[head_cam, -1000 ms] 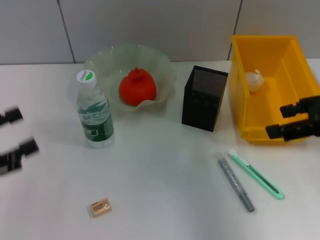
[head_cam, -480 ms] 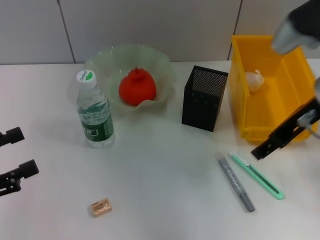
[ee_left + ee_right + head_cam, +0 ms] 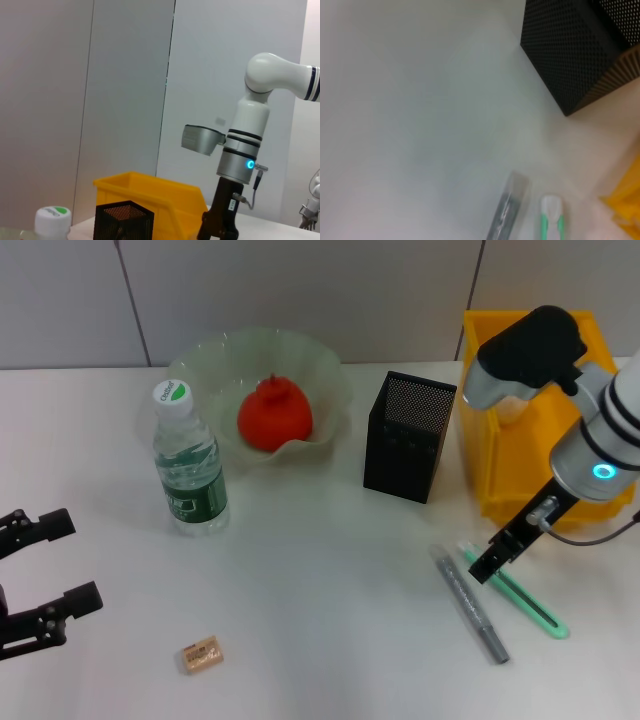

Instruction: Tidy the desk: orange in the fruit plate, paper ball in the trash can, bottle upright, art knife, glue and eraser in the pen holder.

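Nearest, the eraser [image 3: 201,656] was seen lying on the worktop [image 3: 320,590], well in front of the pen holder [image 3: 408,437]. The left tool [image 3: 45,580] had been brought closer to it, its fingers spread wide with nothing held. The right tool [image 3: 490,565] had been lowered over the art knife [image 3: 512,589], beside the glue [image 3: 471,603]; it was open. The art knife seemed next. The two tips were shown close only by the right wrist view. Farther back, the orange [image 3: 273,416] sat in the fruit plate [image 3: 215,355], the bottle [image 3: 189,475] stood upright, and the trash can [image 3: 515,415] was just beside the pen holder.

Red-orange orange [image 3: 273,417], pale-green fruit plate [image 3: 210,360], yellow trash can [image 3: 520,475], black mesh pen holder [image 3: 408,437], mint-green art knife [image 3: 530,605]
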Tool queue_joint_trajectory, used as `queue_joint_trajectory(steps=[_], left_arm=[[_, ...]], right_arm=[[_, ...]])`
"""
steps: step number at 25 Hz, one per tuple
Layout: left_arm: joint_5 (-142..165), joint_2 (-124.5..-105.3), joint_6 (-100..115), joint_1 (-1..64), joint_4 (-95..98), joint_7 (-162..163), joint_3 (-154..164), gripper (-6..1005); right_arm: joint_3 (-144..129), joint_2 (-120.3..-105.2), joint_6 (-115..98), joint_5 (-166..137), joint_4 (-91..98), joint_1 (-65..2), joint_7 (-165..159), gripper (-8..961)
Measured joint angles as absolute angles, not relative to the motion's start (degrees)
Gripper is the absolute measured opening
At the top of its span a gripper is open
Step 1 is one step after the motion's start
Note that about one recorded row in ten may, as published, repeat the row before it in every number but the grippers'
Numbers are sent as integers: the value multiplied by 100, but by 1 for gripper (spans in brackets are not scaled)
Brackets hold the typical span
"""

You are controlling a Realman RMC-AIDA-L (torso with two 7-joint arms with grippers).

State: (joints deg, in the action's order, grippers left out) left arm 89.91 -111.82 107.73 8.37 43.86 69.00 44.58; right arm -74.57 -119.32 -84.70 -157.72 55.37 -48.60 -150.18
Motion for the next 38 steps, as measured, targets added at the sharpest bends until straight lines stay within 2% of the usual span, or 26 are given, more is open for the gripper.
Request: queue_joint_trajectory(steps=[14,30,38], left_arm=[[9074,-11267,10713,860,4385,6898,4424,859],[9080,-11265,10641,854,4315,6906,4421,860],[9079,-11269,10601,859,4315,6917,4421,860]], right_arm=[[-7951,-11936,-7969,-15917,4984,-5100,-15402,771],[-8043,-11940,-7838,-15879,4586,-5264,-15365,686],[-8055,-11944,-7834,-15874,4603,-5287,-15359,463]])
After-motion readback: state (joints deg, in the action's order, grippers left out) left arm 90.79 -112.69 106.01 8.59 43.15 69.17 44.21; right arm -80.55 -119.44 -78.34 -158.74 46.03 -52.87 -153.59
